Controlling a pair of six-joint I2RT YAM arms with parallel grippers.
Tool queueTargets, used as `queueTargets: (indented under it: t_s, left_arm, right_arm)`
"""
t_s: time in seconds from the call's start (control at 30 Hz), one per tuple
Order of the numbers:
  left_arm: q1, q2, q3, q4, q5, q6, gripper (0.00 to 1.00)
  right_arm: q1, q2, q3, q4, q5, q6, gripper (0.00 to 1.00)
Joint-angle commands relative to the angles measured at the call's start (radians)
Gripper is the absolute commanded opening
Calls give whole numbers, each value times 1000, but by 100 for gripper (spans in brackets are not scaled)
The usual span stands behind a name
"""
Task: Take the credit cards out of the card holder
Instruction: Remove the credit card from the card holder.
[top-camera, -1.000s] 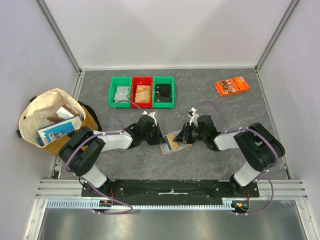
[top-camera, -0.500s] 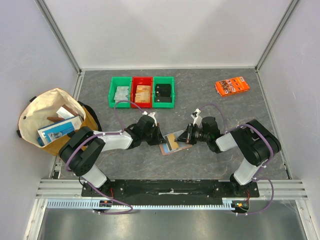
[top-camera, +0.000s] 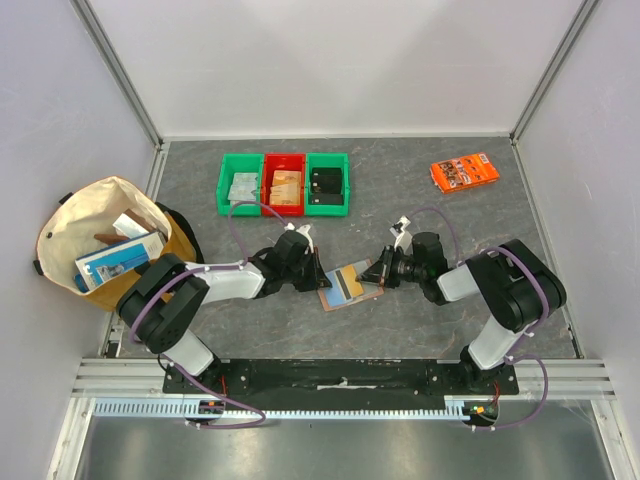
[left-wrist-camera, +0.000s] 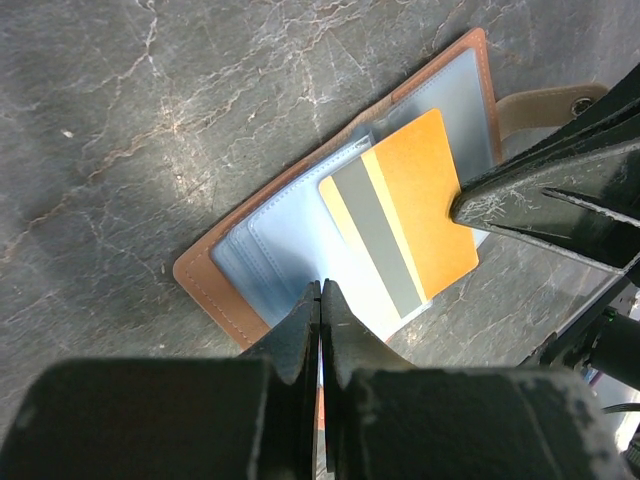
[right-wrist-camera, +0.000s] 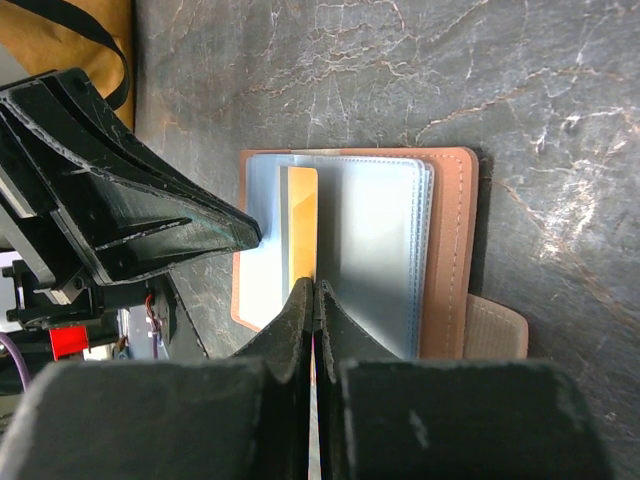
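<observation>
From above we see the open reddish-brown leather card holder (top-camera: 352, 288) lying between the left gripper (top-camera: 321, 279) and right gripper (top-camera: 378, 272). Only the left wrist shows us the orange, grey-striped plastic card (left-wrist-camera: 410, 210) whole; the right gripper pinches its edge, the left gripper the holder's.

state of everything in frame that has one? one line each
Reddish-brown leather card holder: open, flat on the table.
Orange plastic card with grey stripe: partly out of its sleeve.
Left gripper: shut, tips at the holder's clear sleeve.
Right gripper: shut on the orange card's edge.
Green and red plastic bins: each holds flat items.
Cream cloth bag: open, items inside.
</observation>
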Motion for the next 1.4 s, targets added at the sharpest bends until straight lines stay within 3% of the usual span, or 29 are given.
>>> queueTargets:
  t_s: [0.0,0.13,0.43,0.5,0.7,0.87,1.1,1.2,1.37]
  left_arm:
    - [0,-21,-18,-105,-18,35,2]
    - [-2,-22,-6,-111,-17,43,2]
    - [-5,-7,-4,-110,-12,43,2]
    - [-5,-7,-7,-110,-12,43,2]
    - [-6,-13,-27,-104,-27,31,2]
    - [-6,-7,-38,-87,-24,17,2]
    - [-5,-67,-41,-87,-44,6,2]
    - [-3,-119,-32,-99,-47,-9,11]
    - [24,-246,-8,-133,-49,-19,56]
  right_arm:
    - [-7,-24,5,-11,-10,-32,6]
    - [-5,-5,25,-8,-48,-33,26]
    - [24,56,68,-15,-97,-36,29]
    - [34,70,82,-34,-99,-44,27]
    - [31,44,92,-94,-70,-73,0]
    - [-7,-86,102,-290,18,-183,0]
    - [-18,-215,114,-431,91,-268,0]
    - [-18,-316,134,-503,134,-318,0]
    - [19,-476,158,-562,237,-406,0]
